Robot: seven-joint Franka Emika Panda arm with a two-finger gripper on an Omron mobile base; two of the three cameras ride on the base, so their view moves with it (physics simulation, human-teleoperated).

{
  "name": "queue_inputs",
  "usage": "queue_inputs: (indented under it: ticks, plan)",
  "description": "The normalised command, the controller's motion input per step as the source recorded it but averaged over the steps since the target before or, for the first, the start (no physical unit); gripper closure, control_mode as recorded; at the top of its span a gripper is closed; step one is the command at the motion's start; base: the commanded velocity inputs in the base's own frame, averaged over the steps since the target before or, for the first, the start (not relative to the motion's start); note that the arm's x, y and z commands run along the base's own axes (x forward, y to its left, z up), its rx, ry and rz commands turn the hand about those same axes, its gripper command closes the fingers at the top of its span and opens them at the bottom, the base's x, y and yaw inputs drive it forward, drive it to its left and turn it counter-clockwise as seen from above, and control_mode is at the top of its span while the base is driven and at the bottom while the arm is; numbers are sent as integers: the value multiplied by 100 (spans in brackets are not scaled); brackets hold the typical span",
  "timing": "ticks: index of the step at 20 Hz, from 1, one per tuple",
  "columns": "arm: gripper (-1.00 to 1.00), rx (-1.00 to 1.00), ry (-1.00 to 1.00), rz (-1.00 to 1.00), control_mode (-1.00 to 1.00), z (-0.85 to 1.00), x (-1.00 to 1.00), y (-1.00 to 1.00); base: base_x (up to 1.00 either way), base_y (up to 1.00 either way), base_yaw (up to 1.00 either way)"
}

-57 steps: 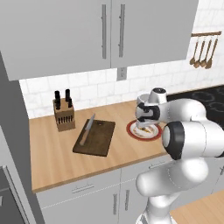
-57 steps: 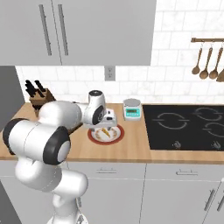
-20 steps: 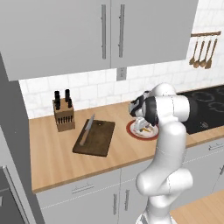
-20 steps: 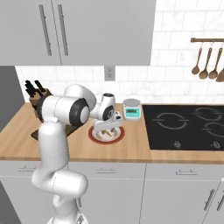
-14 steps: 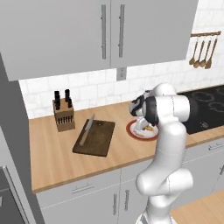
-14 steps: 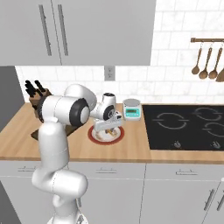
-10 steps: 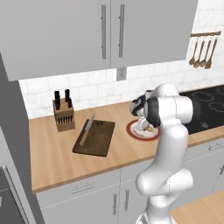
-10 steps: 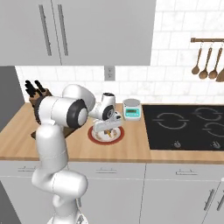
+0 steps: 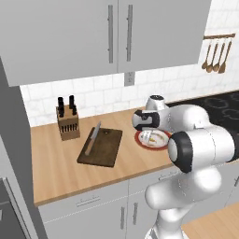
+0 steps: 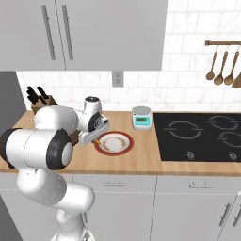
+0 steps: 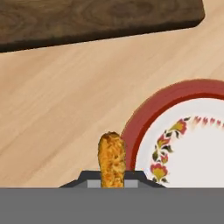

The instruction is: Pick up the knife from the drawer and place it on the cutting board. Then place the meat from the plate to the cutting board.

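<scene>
At the left of the wooden tabletop (image 9: pixel 56 163) stands a knife block (image 9: pixel 67 122) with black-handled knives. Just to its right lies the dark cutting board (image 9: pixel 101 146), and the knife (image 9: pixel 92 138) rests on the board's left part, blade pointing toward the wall. Further right sits the red-rimmed plate (image 9: pixel 156 138), its pale centre bare in the hand view. The pincer (image 11: pixel 112 174) is closed on the meat (image 11: pixel 112 159), a browned, breaded strip held above the tabletop beside the plate's rim, between plate and board. A small kitchen scale (image 10: pixel 141 117) and a black hob (image 10: pixel 202 136) lie to the right.
</scene>
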Motion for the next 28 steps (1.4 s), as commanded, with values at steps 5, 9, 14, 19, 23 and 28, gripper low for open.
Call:
queue_inputs:
  ticks: [5,9,14,19,23,28]
  plan:
    - [100,0,-3,64,-100,53,-1,100,0,0,0]
    - [100,-2,0,68,-100,41,6,93,0,0,0]
    - [100,-5,0,59,-100,3,20,83,0,0,0]
    - [100,-12,-4,37,-100,-1,9,64,0,0,0]
    - [-100,-8,-5,25,-100,-2,5,19,0,0,0]
    - [-100,-1,-9,10,-100,0,0,-16,0,0,0]
